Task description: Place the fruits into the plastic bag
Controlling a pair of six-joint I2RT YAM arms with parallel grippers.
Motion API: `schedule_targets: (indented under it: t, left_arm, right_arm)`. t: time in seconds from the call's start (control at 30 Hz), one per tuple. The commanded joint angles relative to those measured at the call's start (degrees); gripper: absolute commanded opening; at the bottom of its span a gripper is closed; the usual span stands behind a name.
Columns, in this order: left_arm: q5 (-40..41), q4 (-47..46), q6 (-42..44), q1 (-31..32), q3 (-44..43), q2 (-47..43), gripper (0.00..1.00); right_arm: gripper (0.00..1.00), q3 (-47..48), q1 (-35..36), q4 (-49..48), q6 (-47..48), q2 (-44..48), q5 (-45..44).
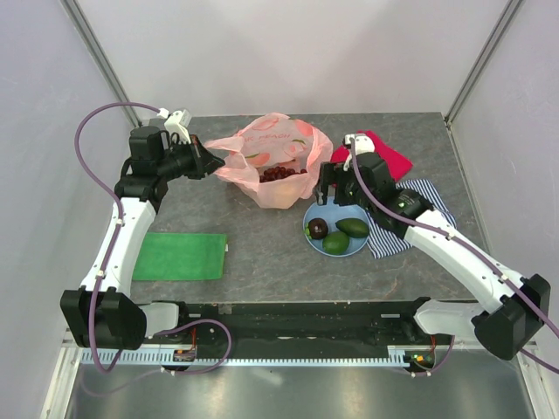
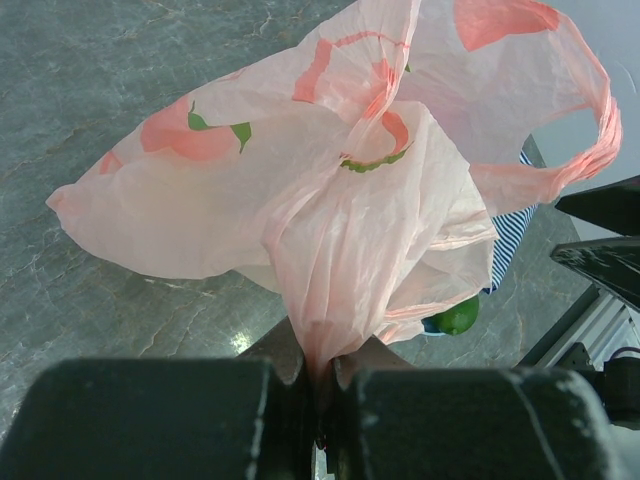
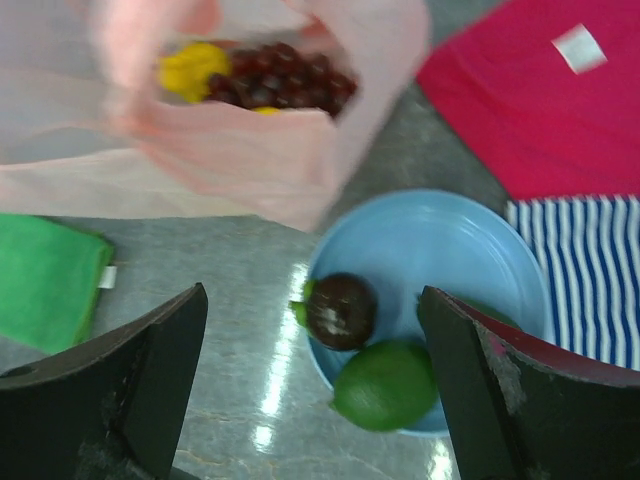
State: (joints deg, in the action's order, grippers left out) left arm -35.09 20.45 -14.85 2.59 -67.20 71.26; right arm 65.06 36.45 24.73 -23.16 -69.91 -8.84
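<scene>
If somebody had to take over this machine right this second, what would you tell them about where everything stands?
Left gripper: shut on the edge of the bag, holding its mouth up.
Right gripper: open and empty, above the plate.
Done: grapes and citrus are in the bag.
Left: dark fruit, avocado and lime, all on the plate beside the bag.

Left jaws tight, right jaws wide
</scene>
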Motion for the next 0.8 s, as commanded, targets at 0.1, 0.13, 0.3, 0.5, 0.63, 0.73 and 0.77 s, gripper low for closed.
schedule_targets:
  t: [0.1, 0.13, 0.3, 0.5, 0.63, 0.73, 0.77]
  left_arm:
    - [-0.5, -1.73, 0.0, -0.3, -0.21, -0.16, 0.02]
    - [-0.59, -1.81, 0.09, -0.3, -0.3, -0.34, 0.02]
    - [-0.33, -1.81, 0.17, -0.3, -0.21, -0.34, 0.02]
    - [-0.59, -1.73, 0.0, -0.3, -0.21, -0.16, 0.02]
    - [-0.59, -1.73, -0.09, -0.3, -0.21, -0.16, 0.01]
    - [-0.68, -1.73, -0.09, -0.3, -0.3, -0.07, 0.01]
    - [-0.59, -1.81, -0.09, -0.3, -0.3, -0.07, 0.02]
  right_arm:
    - [0.97, -4.67, -4.09, 8.22, -7.86, -0.84, -9.88]
    - [0.97, -4.85, -5.49, 8.4, -8.04, -2.06, -9.53]
    - [0.98, -4.24, -6.39, 8.93, -6.82, -5.41, -6.37]
    - [0.93, -6.26, -5.16, 1.47, -7.69, -7.26, 2.42]
    - [0.92, -6.17, -1.57, -0.39, -7.25, -10.76, 1.81]
    - [0.92, -5.47, 0.81, -0.56, -6.47, -13.75, 0.14]
    - [0.91, -5.21, 1.25, -0.56, -6.37, -14.46, -0.21]
